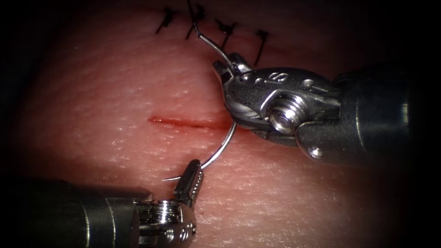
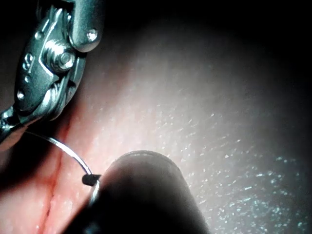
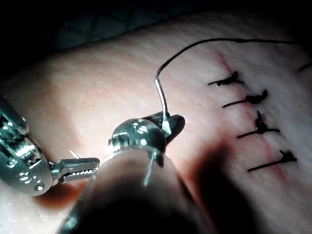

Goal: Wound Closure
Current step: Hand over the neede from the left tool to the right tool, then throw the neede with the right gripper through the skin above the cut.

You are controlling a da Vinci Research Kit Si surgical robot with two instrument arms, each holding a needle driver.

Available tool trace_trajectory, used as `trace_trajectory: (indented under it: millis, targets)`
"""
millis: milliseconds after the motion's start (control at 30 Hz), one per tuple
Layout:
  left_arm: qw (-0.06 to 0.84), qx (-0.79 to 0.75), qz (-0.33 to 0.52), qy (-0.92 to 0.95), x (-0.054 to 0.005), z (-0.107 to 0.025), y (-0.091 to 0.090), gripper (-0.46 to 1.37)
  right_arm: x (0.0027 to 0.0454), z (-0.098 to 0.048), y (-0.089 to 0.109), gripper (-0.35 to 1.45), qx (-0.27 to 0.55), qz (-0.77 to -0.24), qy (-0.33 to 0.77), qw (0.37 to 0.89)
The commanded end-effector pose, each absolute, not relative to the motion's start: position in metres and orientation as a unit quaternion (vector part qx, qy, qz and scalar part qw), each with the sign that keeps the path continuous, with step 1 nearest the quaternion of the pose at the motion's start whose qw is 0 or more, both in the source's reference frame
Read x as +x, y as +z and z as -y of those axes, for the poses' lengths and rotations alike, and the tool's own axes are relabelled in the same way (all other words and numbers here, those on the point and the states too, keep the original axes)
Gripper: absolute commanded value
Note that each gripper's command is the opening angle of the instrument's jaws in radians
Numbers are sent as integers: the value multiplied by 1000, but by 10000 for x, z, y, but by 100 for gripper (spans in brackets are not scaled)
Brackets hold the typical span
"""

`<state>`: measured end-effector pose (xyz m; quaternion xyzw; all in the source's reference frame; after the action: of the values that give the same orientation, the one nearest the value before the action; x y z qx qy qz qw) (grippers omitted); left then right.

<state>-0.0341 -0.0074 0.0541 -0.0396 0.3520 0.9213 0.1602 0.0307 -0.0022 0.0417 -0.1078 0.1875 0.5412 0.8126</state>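
The curved needle [image 1: 220, 147] hangs free above the tissue [image 1: 115, 82], arching over the right end of the short open cut [image 1: 183, 122]. My right tool [image 1: 231, 64] is shut on the needle close to its thread end, also seen in the right wrist view [image 3: 165, 122]. My left tool [image 1: 193, 177] is shut on the needle just behind its point, which pokes out to the left. In the right wrist view the left tool [image 3: 80, 167] shows the tip sticking past its jaws. Dark thread [image 1: 193, 18] runs up from the needle's tail.
Several dark tied stitches [image 1: 225, 27] with cut ends cross an older closed line beyond the open cut, also seen in the right wrist view [image 3: 253, 100]. Red fluid lines the open cut. The right tool's body covers the cut's right end.
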Motion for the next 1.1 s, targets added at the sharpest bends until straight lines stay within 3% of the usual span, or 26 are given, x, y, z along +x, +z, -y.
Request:
trace_trajectory:
  millis: [33, 133, 300, 400, 467, 500, 633, 733, 1100]
  targets:
    - [162, -27, -351, 922, -340, 73, 540, 74, 306, 22, 416, -35, -109, -187, 541, 813]
    - [178, -10, -352, 919, -337, 70, 541, 105, 304, 22, 416, -35, -108, -187, 540, 814]
    - [214, -26, -351, 911, -333, 72, 539, 124, 300, 20, 417, -35, -107, -209, 535, 812]
    - [222, -70, -346, 909, -333, 74, 536, 121, 297, 18, 418, -35, -105, -232, 528, 810]
    - [238, -133, -330, 904, -332, 75, 533, 103, 294, 17, 418, -35, -97, -247, 522, 811]
    - [247, -202, -307, 897, -330, 76, 531, 85, 291, 17, 419, -35, -84, -265, 513, 812]
    - [275, -339, -236, 868, -324, 77, 520, 99, 277, 16, 422, -35, -72, -305, 470, 825]
    - [314, -372, -200, 850, -314, 77, 509, 82, 263, 16, 426, -35, -60, -345, 434, 830]
    - [379, -517, -3, 768, -280, 59, 476, 89, 239, 18, 431, -35, -46, -481, 351, 802]
